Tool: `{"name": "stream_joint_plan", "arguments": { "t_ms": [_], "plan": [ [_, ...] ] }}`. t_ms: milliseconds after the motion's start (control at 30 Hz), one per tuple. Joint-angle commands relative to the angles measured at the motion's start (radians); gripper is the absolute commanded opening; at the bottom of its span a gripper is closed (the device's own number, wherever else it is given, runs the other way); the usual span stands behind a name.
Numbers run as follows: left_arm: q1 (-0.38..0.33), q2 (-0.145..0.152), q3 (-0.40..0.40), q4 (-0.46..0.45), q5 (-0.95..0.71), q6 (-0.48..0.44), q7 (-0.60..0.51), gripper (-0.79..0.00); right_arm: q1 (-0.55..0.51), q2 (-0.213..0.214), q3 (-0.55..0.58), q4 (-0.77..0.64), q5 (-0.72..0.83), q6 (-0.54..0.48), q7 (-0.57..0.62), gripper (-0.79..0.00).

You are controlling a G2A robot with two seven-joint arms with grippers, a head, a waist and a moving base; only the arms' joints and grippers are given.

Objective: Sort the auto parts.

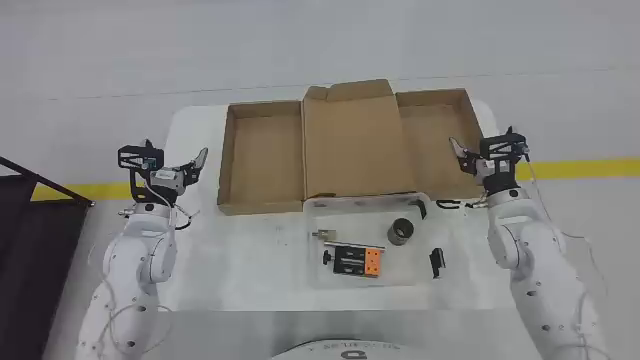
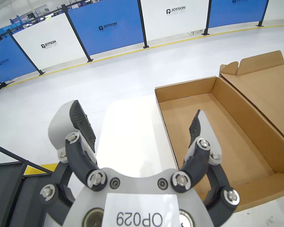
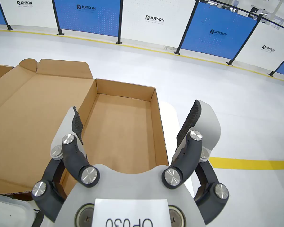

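The top view shows a clear tray (image 1: 400, 272) just in front of the cardboard box (image 1: 262, 110). It holds a black ring (image 1: 402, 230) and an orange-and-black block (image 1: 358, 260), whose long axis runs parallel to the box's front wall. A black clip (image 1: 436, 260) lies just beside the tray. My wrist views look into the box's end compartments instead. My left gripper (image 2: 138, 114) hangs off the box's left end and my right gripper (image 3: 135, 108) at its right end, both spread wide and holding nothing.
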Motion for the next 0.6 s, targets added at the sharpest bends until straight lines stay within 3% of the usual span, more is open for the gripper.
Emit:
{"name": "stream_joint_plan", "arguments": {
  "t_ms": [0,400,567],
  "plan": [
    [0.0,0.0,0.0,0.0,0.0,0.0,0.0,0.0,0.0,0.0,0.0,0.0,0.0,0.0,0.0,-0.001],
    [0.0,0.0,0.0,0.0,0.0,0.0,0.0,0.0,0.001,0.0,-0.004,-0.004,-0.003,-0.008,0.0,0.0],
    [0.0,0.0,0.0,0.0,0.0,0.0,0.0,0.0,0.019,0.003,-0.05,-0.044,-0.019,-0.16,-0.019,0.0]
  ]
}}
